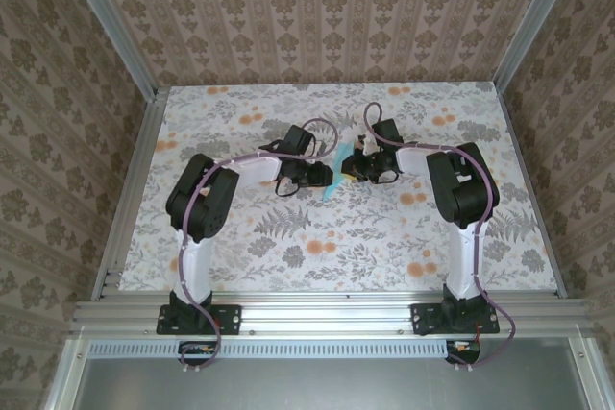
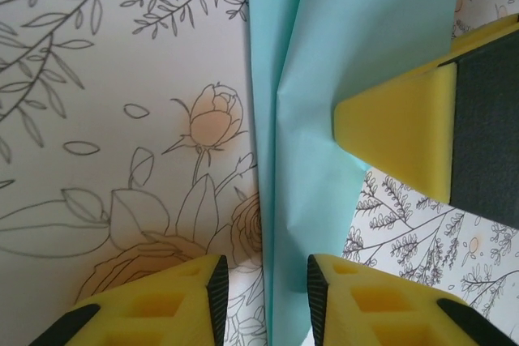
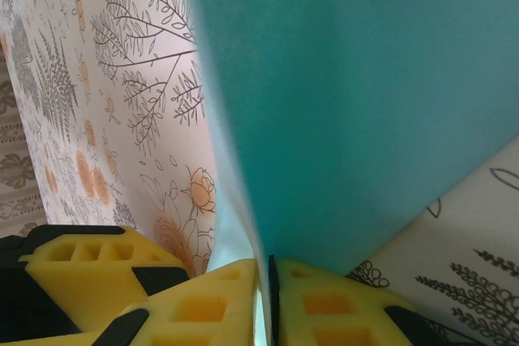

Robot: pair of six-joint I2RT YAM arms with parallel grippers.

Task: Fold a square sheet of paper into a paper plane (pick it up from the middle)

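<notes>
**Item 1: turquoise sheet (image 2: 324,62).** Over the middle of the table (image 1: 384,247), between the two arm tips. It is no longer flat. I see a lengthwise crease and layers lying over each other, so I take it as part-folded and not yet a dart. It seems to be held edge-up over the floral top, but I cannot tell whether its lower edge touches the top.

**Item 2: right gripper (image 3: 263,269).** Just right of the table's middle. The yellow pads are pressed together with the paper's edge pinched in the thin seam between them. I read this as the anchor that keeps the sheet from swinging while the other arm works the fold.

**Item 3: left gripper (image 2: 268,277).** Just left of the table's middle. The jaws are parted and straddle the creased strip. One pad lies against the paper and table print shows between the paper and the other pad, so there is no clamp. I judge it is lined up along the crease, ready to squeeze it sharp.

**Item 4: risk.** A thin sheet held at one edge may twist or slip if the left pads close off the crease line.
</notes>
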